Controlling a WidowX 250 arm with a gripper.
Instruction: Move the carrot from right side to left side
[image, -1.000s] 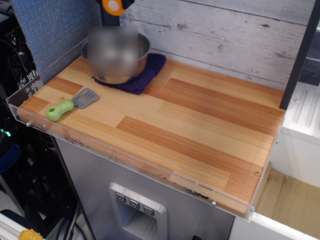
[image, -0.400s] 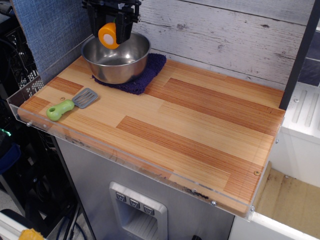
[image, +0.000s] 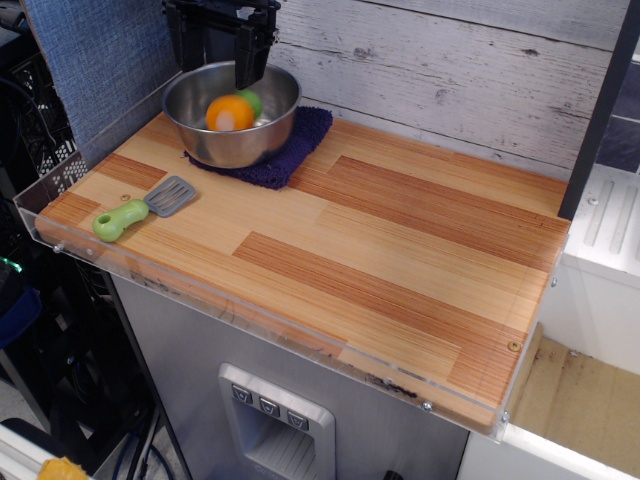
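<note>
Resting inside the steel bowl (image: 232, 125) at the far left corner of the wooden worktop (image: 400, 250), the toy carrot (image: 233, 111) lies on its side, its pale cut face turned toward you and its green top pointing to the right and away. You see the black tool (image: 222, 45) directly above the bowl, its two dark fingers (image: 251, 55) spread apart with clear air between them and nothing in their grip; the carrot sits below them, apart from both. The bowl stands on a dark blue cloth (image: 295, 150), which pokes out from under it on the right and near sides. Near the left front edge of the worktop you find a small spatula (image: 140, 211) with a green handle and a grey slotted blade, lying flat, handle toward the near left, well apart from the bowl. A clear plastic rim (image: 270, 325) runs along the near edge of the worktop. Behind it all stands a whitewashed plank wall (image: 450, 70), with a blue-grey panel (image: 100, 60) closing the left side. The right half of the worktop shows only its striped wood grain.
</note>
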